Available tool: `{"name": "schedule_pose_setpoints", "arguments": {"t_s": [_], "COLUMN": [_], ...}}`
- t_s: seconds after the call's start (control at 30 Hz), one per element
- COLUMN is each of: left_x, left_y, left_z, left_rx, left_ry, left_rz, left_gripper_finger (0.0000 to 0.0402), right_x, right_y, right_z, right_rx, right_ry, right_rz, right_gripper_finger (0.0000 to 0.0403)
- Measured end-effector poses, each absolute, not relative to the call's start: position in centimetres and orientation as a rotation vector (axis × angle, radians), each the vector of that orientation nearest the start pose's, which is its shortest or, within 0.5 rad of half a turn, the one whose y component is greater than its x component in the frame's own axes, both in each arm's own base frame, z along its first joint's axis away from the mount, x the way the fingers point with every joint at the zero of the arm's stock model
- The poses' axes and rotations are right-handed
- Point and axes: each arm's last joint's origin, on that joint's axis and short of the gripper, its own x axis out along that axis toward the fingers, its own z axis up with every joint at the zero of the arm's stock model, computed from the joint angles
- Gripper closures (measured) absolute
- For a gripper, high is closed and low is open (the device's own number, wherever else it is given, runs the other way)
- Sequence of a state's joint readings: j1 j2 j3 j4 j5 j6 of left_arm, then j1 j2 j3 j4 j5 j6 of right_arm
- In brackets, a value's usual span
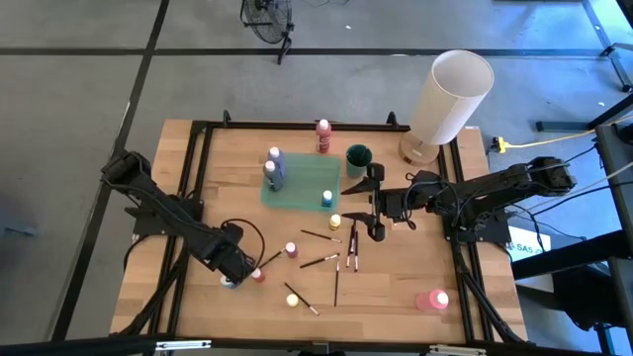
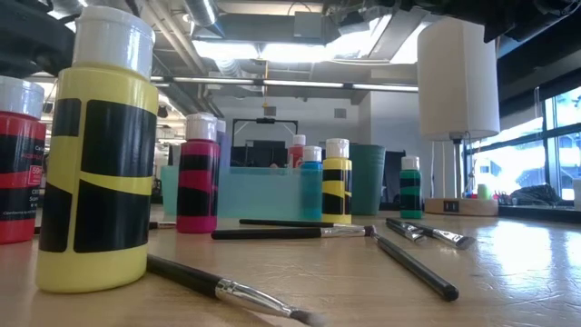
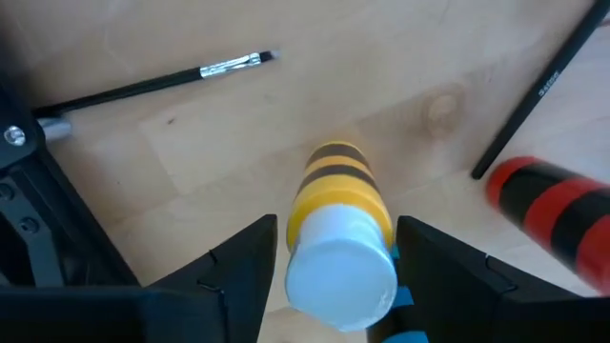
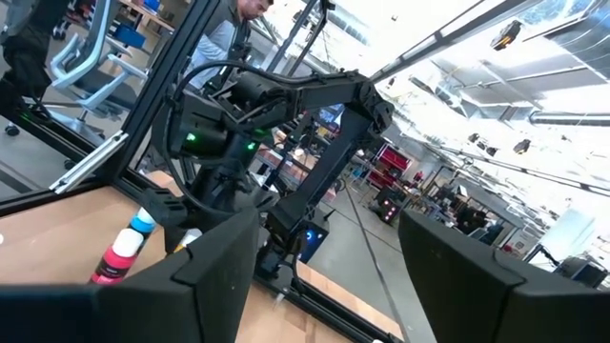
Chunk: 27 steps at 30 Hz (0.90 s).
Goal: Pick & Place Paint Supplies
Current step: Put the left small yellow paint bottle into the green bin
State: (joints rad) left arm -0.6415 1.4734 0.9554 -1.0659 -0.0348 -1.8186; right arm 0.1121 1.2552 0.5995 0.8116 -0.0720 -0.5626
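Note:
My left gripper (image 1: 234, 275) points down at the table's near left, open. Its two fingers (image 3: 243, 262) stand close on either side of a yellow-and-black striped, white-capped paint bottle (image 3: 338, 219) that stands upright on the wood; the gripper mostly hides this bottle in the high view. A red-and-black bottle (image 3: 553, 210) (image 1: 257, 275) stands just beside it. My right gripper (image 1: 376, 213) (image 4: 329, 219) hangs level above the table's middle right, open, with nothing between its fingers. Thin dark brushes (image 1: 321, 237) (image 3: 152, 81) lie scattered on the wood.
A green tray (image 1: 300, 183) at the far middle holds two purple bottles (image 1: 275, 163) and a blue one (image 1: 327, 198). Around it are a red bottle (image 1: 323, 133), a dark green cup (image 1: 357, 158) and the big white cylinder (image 1: 450, 99). Yellow (image 1: 292, 299) (image 2: 95, 154) and pink (image 1: 291, 249) bottles stand nearer. A pink bottle (image 1: 432, 300) stands near right.

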Motion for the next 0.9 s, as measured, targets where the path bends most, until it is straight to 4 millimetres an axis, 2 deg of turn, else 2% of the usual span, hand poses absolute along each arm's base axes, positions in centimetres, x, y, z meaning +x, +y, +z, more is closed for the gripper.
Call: {"name": "schedule_pose_setpoints", "arguments": {"t_s": [0.3, 0.7, 0.9], "left_x": [19.0, 19.0, 19.5], "left_y": [-13.9, -13.6, -12.7], "left_z": [20.0, 20.2, 22.1], "left_rx": [-0.839, -0.764, -0.726], "left_ry": [1.324, 1.348, 1.356], "left_rz": [0.904, 0.842, 0.844], "left_gripper_finger": [0.0255, 0.0256, 0.0256], "right_x": [26.2, 26.2, 26.2], "right_y": [3.2, 3.2, 3.2], "right_z": [26.8, 26.7, 26.8], "right_rx": [-0.56, -0.56, -0.56], "right_ry": [-0.204, -0.197, -0.205], "right_rz": [0.135, 0.137, 0.136], "right_gripper_finger": [0.0146, 0.0146, 0.0146]}}
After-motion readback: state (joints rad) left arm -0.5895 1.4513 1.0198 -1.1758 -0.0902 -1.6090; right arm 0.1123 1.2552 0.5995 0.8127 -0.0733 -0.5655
